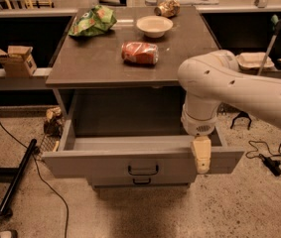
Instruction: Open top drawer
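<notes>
The top drawer (95,163) is pulled far out of the grey cabinet, and its inside looks empty. Its flat grey front carries a small black loop handle (143,170) at centre. A narrower drawer with the same black handle (141,181) shows just below it. My white arm comes in from the right, and my gripper (201,157) hangs down over the drawer's front edge, to the right of the handle and apart from it.
On the cabinet top (100,63) lie a red can (139,53) on its side, a white bowl (154,26), a green bag (92,21) and a crumpled object (167,8). A cardboard box (16,59) sits on a shelf at left. Cables and a black pole (17,177) lie on the floor.
</notes>
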`<state>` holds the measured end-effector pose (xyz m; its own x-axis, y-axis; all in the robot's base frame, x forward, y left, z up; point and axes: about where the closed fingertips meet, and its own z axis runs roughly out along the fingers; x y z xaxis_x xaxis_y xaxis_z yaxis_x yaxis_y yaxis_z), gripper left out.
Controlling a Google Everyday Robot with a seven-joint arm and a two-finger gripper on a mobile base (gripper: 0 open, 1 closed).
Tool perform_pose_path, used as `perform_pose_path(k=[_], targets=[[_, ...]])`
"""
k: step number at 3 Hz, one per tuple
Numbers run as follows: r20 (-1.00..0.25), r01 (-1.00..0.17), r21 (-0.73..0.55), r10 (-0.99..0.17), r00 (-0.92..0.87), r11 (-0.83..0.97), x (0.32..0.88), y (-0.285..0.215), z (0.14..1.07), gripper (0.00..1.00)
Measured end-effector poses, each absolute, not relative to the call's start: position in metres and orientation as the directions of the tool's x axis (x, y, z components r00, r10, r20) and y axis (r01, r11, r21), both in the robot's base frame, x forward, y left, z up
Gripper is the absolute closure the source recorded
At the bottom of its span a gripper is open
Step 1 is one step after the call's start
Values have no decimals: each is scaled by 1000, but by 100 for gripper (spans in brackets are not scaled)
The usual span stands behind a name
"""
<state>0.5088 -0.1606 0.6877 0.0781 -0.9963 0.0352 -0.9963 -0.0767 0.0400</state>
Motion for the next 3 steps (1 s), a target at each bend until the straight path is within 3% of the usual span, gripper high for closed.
perform_pose_path(k=[3], targets=[[-70, -961, -123, -964, 256, -246, 524, -172, 857, 0]])
